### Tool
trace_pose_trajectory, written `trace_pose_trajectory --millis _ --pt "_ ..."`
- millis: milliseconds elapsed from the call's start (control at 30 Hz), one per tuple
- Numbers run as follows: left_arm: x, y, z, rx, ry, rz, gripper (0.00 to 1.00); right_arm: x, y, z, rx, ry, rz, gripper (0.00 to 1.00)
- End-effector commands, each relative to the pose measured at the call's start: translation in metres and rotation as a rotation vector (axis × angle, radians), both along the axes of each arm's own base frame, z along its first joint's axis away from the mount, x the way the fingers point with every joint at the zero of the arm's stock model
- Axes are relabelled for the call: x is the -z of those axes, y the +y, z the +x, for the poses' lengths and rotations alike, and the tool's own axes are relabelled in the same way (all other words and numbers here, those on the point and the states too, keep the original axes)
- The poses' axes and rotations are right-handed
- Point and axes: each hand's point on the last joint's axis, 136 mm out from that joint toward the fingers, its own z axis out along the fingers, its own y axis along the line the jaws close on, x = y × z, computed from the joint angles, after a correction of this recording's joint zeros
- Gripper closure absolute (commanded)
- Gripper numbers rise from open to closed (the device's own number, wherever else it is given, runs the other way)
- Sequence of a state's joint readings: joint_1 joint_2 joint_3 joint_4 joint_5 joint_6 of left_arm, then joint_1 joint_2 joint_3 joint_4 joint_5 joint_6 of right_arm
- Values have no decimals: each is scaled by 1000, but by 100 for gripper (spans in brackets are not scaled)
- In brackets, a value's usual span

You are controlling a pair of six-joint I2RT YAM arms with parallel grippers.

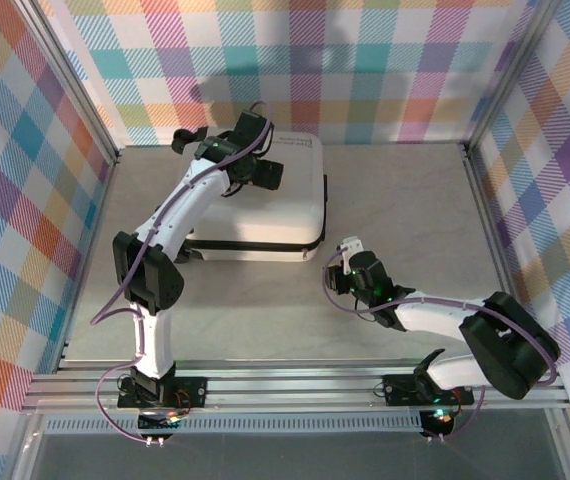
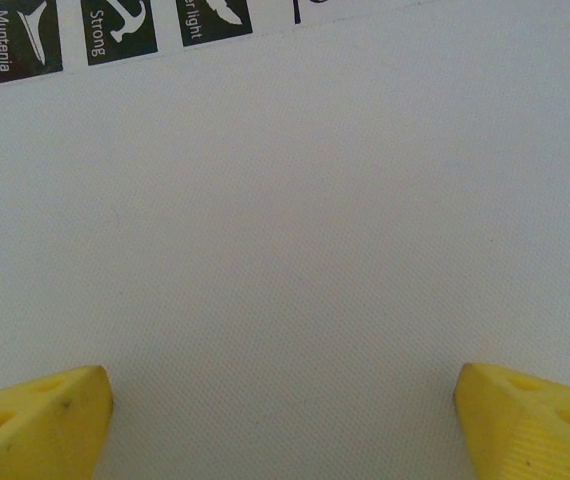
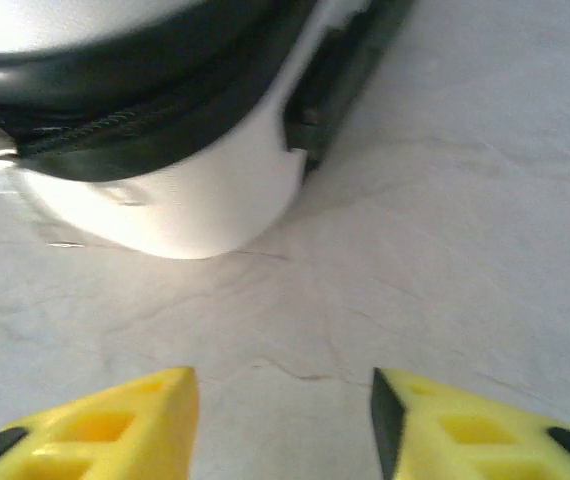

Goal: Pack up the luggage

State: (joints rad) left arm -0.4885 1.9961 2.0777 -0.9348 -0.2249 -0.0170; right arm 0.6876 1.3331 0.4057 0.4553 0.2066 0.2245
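Luggage [image 1: 280,215] closed (lying flat) | left tool [image 2: 283,392] spread over it | right tool [image 3: 285,385] spread, empty

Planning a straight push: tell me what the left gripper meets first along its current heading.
The small white hard-shell suitcase, directly ahead of the left gripper; how near is unclear.

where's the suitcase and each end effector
suitcase [image 1: 285,200], top external view, on its white top shell
left end effector [image 2: 283,400], left wrist view, midway between its jaws
right end effector [image 3: 283,385], right wrist view, midway between its jaws
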Motion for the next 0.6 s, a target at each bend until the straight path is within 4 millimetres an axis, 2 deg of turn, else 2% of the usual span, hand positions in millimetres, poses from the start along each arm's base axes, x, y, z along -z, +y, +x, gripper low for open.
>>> trace_pose_trajectory --millis 0,133,267,300,367,567 --pt "65 33 -52 24 318 185 12 -41 36 0 -154 -105 124 47" --pt "63 31 -52 29 313 174 12 -39 43 2 -181 -107 133 43" --pt "61 32 -52 28 307 174 12 -32 57 11 -207 -76 131 41" --pt "60 32 -52 26 303 174 12 -37 61 15 -207 -97 150 41" --pt "59 32 -52 26 300 172 12 -34 66 20 -205 -87 164 41" --pt "46 29 -53 33 273 136 11 -25 70 27 -182 -57 187 41"
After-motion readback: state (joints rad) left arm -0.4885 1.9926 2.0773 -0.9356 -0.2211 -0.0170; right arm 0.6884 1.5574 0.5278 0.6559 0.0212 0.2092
